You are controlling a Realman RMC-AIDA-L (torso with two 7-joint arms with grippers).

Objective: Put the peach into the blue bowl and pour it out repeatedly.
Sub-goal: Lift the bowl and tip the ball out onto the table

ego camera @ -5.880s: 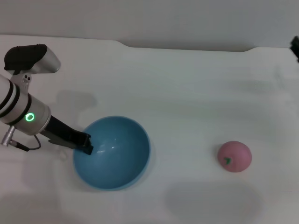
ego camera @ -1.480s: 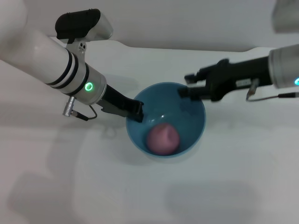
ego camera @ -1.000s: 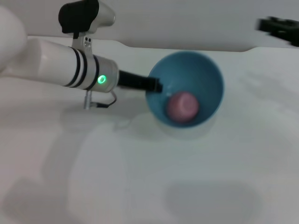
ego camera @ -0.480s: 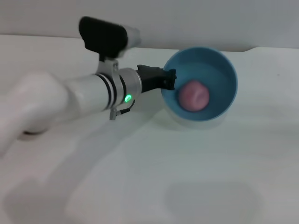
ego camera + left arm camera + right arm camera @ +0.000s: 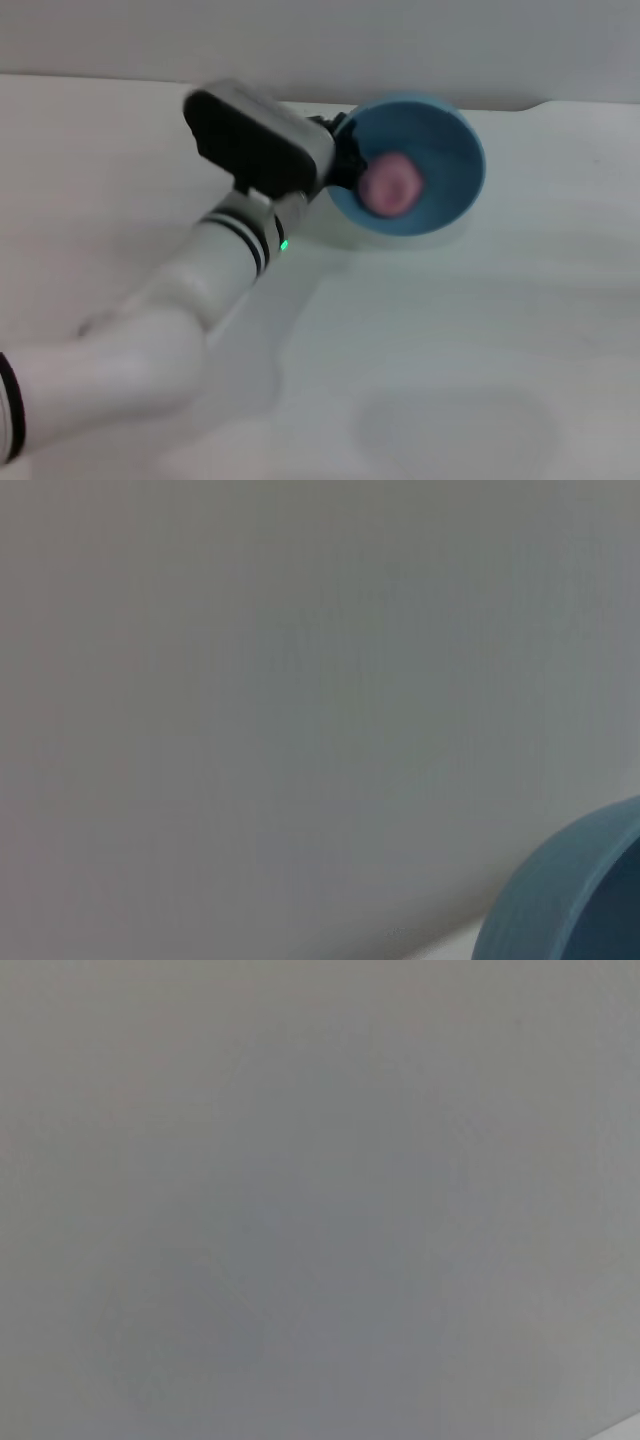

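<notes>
On the plain white table [image 5: 480,330], the left gripper [image 5: 343,160] pinches the left rim of the round light-blue plastic bowl [image 5: 440,150], tilted on its side above the table. The small pink toy peach [image 5: 388,186] lies inside, just beside the gripper, so pouring needs more tilt.

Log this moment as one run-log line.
left gripper: shut on blue bowl, tilted | peach: inside bowl | right gripper: out of view

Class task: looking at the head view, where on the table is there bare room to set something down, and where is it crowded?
Bare: the table in front of and right of the blue bowl. Crowded: the far middle, where the left gripper holds the tilted bowl with the peach.
</notes>
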